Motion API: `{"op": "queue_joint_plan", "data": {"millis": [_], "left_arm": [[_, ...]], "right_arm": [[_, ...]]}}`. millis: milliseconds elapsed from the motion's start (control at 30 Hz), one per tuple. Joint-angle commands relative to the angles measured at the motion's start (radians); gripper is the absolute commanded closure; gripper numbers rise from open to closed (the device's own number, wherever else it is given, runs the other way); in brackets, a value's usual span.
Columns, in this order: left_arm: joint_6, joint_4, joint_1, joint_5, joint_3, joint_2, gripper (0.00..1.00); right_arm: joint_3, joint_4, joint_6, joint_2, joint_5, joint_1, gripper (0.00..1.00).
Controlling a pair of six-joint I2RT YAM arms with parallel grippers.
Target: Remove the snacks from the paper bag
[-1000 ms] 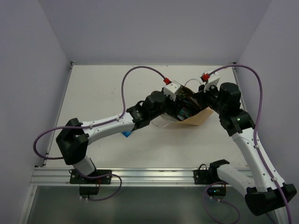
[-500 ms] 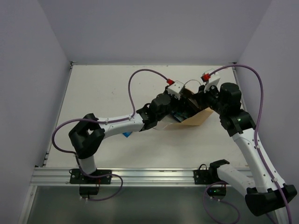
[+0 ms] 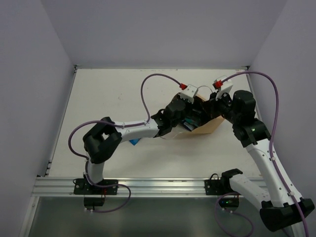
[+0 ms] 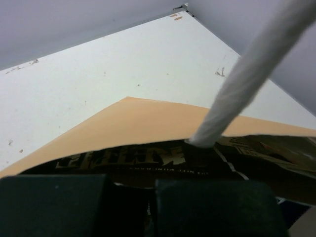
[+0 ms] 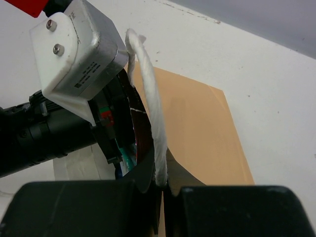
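The tan paper bag (image 3: 211,125) lies on its side on the table, mouth facing left. My right gripper (image 3: 213,105) is shut on its upper rim, where the white cord handle (image 5: 150,106) joins the paper, and holds the mouth up. My left gripper (image 3: 189,115) is inside the mouth. In the left wrist view it (image 4: 150,210) is shut on the near edge of a long dark brown snack packet (image 4: 148,157) with gold lettering, under the bag's tan wall (image 4: 138,118). A teal packet edge (image 5: 127,156) shows deeper inside.
A small blue snack packet (image 3: 134,142) lies on the table under my left forearm. The left arm's purple cable (image 3: 148,86) loops above the table behind the bag. The side walls stand at both table edges.
My left arm has pushed further right into the bag's mouth and its jaws have gone from open to shut. The right gripper has kept its hold on the rim.
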Motion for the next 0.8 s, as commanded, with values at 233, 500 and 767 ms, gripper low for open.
{"op": "queue_joint_plan", "data": {"millis": [233,500,767], "left_arm": [[-0.010,-0.309,0.008,-0.059,-0.053,-0.423,1.00],[-0.035,-0.487,0.227,-0.104,-0.349,-0.744,1.00],[-0.035,-0.274,0.526,0.049,-0.454,-0.582,0.96]], "right_arm": [[-0.009,0.058,0.021,-0.033,0.055,0.005,1.00],[-0.022,0.065,0.003,-0.042,0.090,0.005,1.00],[-0.020,0.065,-0.001,-0.036,0.091,0.005,1.00]]}}
